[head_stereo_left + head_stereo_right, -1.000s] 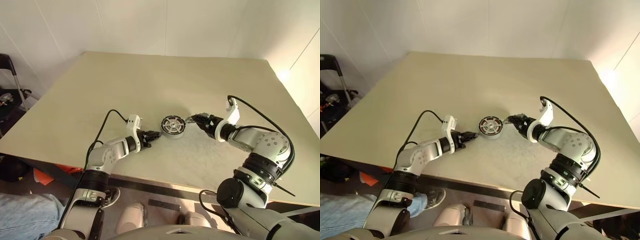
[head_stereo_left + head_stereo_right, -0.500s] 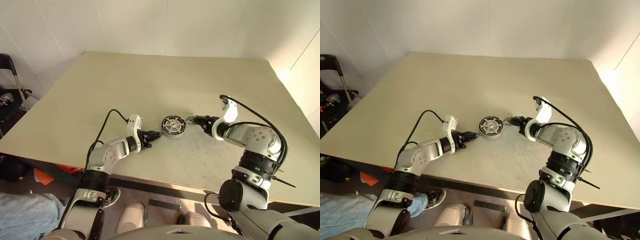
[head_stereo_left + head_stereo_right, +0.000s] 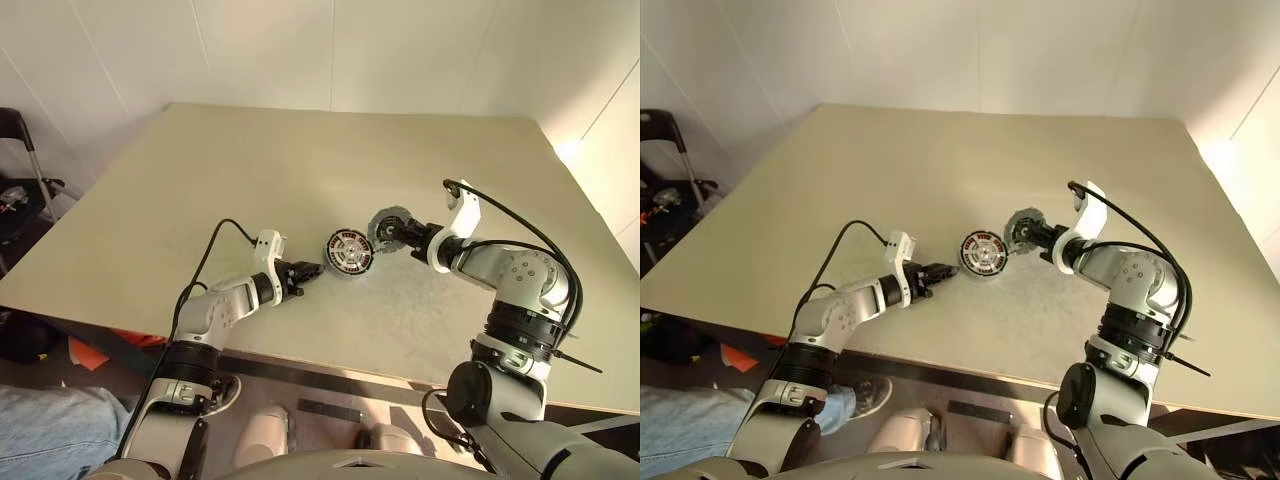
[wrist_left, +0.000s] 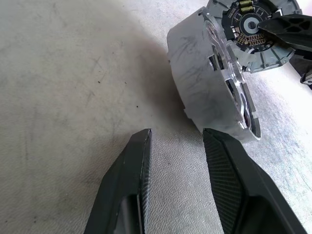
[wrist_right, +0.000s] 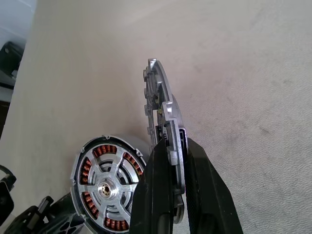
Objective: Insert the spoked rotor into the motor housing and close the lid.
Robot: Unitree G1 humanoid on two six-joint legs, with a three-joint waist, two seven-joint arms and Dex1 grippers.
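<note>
Beige tabletop [image 3: 300, 170], white walls behind: the lid [image 5: 163, 122], a holed silver disc, hangs on edge just beside the motor housing [image 3: 347, 252], its flat face turned sideways, pinched at the rim by the right gripper [image 3: 400, 232]. A spoked part already sits inside the housing's coppery windings, so closing appears to be what remains. The left gripper [image 4: 178, 146] waits nearby, jaws spread and empty.
</note>
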